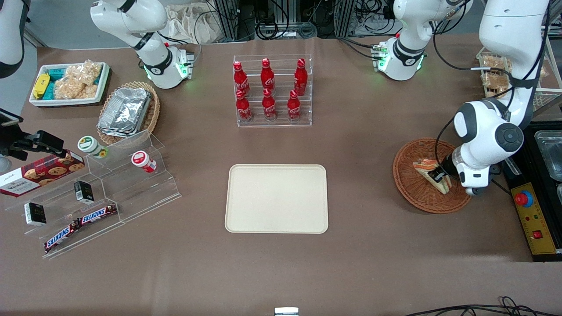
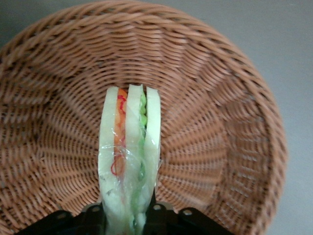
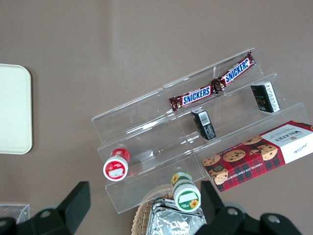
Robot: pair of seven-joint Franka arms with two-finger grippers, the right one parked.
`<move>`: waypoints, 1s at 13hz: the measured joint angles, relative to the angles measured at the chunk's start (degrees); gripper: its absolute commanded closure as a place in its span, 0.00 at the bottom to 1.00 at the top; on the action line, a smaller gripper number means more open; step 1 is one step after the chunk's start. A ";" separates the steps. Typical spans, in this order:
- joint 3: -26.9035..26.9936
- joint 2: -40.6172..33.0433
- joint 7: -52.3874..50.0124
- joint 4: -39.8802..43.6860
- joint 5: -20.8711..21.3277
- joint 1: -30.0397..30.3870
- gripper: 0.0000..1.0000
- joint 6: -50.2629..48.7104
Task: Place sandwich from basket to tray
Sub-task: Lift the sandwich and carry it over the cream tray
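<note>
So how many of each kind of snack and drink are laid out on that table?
Red cola bottles: 6
Snickers bars: 2
Small dark boxes: 2
Lidded cups: 2
Cookie box: 1
Sandwich: 1, in the basket at the gripper
Total: 14

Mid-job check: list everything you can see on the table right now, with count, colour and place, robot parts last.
sandwich: 1, pale with green and orange filling, in the basket
basket: 1, reddish-brown wicker, working arm's end
tray: 1, cream, table centre, nothing on it
cola bottles: 6, red, in a clear rack farther from the camera than the tray
foil containers: stack, silver, in a tan basket, parked arm's end
snack bin: 1, white, beside the foil containers
Snickers bars: 2, brown, on the clear stepped stand
cookie box: 1, red, on the stand
claw: 1, black, shut on the sandwich in the basket
</note>
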 measured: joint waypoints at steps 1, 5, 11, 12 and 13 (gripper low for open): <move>-0.47 -0.93 0.22 0.76 0.00 -0.91 1.00 -0.46; -4.98 -6.92 0.77 10.81 0.00 -2.53 1.00 -19.30; -19.84 -5.40 0.16 16.74 0.66 -4.15 1.00 -22.94; -20.99 -3.81 0.03 17.53 1.35 -5.48 1.00 -21.65; -21.34 -1.83 0.01 18.78 1.64 -7.49 1.00 -20.28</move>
